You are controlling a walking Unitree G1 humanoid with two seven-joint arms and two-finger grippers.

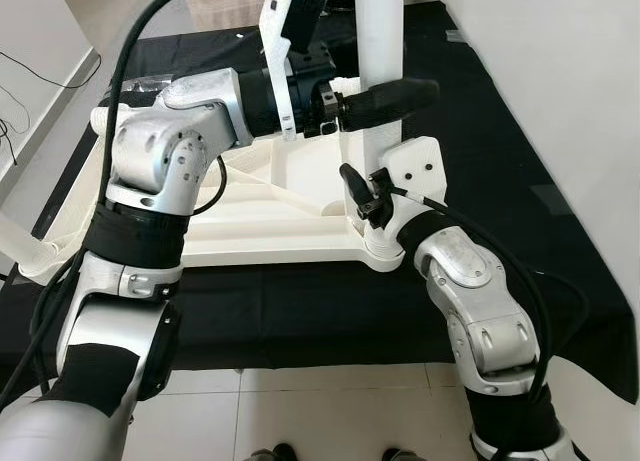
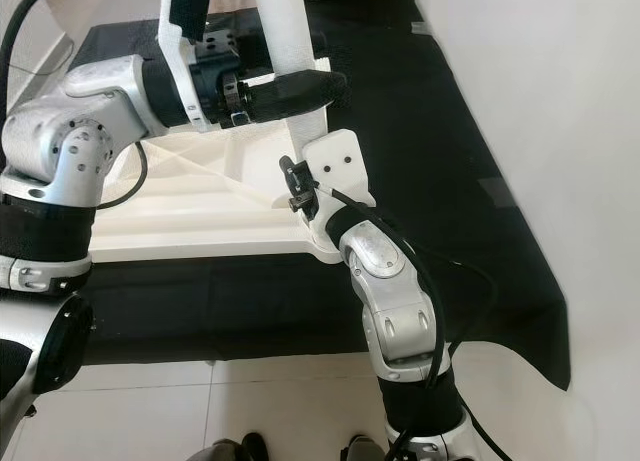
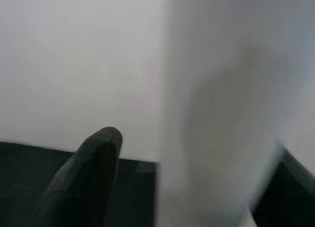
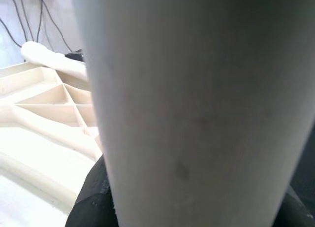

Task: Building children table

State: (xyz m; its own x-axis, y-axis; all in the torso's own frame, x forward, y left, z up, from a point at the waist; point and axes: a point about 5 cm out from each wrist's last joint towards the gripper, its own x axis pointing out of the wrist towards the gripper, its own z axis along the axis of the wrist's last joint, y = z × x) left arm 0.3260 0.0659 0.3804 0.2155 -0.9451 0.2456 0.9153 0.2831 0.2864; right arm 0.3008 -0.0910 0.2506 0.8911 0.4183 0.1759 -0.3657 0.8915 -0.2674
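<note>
Tools at the upright white leg (image 1: 380, 41).
Right wrist view adds the tabletop's ribbed underside (image 4: 44, 104); left tool (image 1: 395, 99) is open around the leg and right tool (image 1: 362, 193) pinches it, centre frame.

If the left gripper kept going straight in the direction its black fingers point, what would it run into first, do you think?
Probably the upright white cylindrical table leg: the left gripper points across it, one black finger right beside it. Depth is unclear, so contact may already exist.
</note>
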